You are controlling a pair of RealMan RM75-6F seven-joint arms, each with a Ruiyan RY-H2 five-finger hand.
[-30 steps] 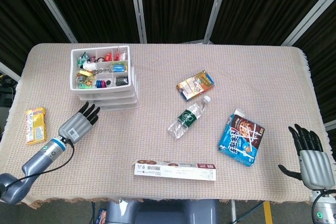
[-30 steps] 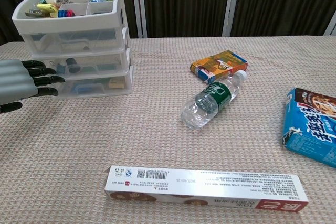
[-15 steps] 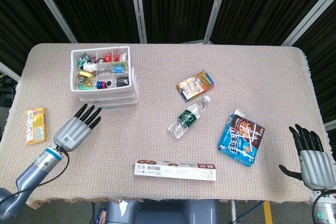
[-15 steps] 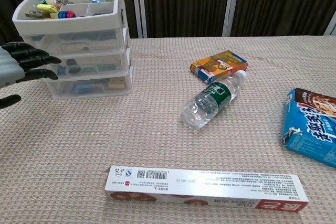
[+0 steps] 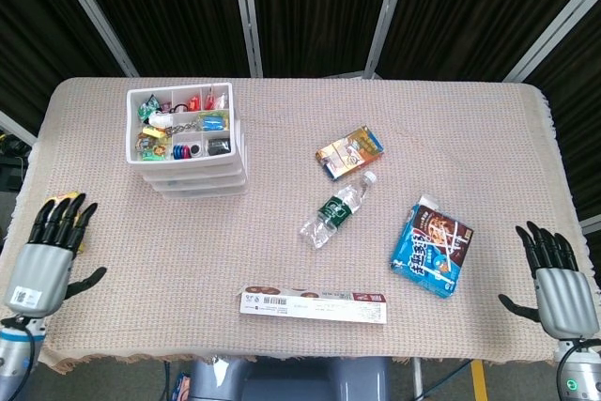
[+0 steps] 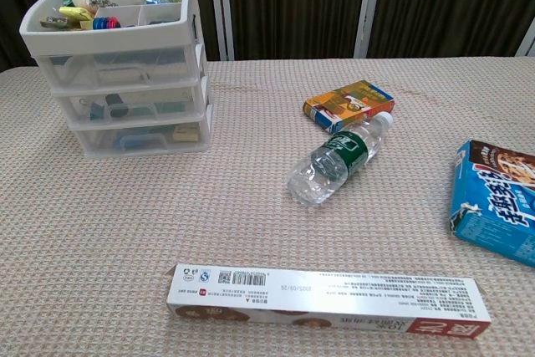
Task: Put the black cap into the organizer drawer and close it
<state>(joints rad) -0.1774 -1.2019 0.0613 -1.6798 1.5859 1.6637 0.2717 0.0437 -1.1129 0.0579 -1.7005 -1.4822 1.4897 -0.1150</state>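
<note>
My left hand (image 5: pixel 42 255) hangs at the near left edge of the table (image 5: pixel 282 129), fingers spread & holding nothing; it shows in the head view only, and sits partly over a yellow packet (image 5: pixel 64 202) at that edge. My right hand (image 5: pixel 556 274) is at the near right corner, above the cloth, fingers apart, also empty. The organizer (image 5: pixel 188 143) stands far left, white w/ clear drawers stacked under a divided top tray full of small colourful bits. All its drawers look pushed in flush in the chest view. A small dark item shows thru the front of the middle drawer (image 6: pixel 138 106), left side; can't tell if that's the black cap. Another black item sits in a near-right tray compartment in the head view, too small to name. Mid table: a water bottle (image 5: pixel 336 210) w/ green label lies on its side, cap end pointing far-right, just beside an orange box (image 5: pixel 349 151). Right of those, a blue snack box (image 5: pixel 431 247). Near edge, centre: a long flat white box (image 5: pixel 313 305) w/ barcode.
</note>
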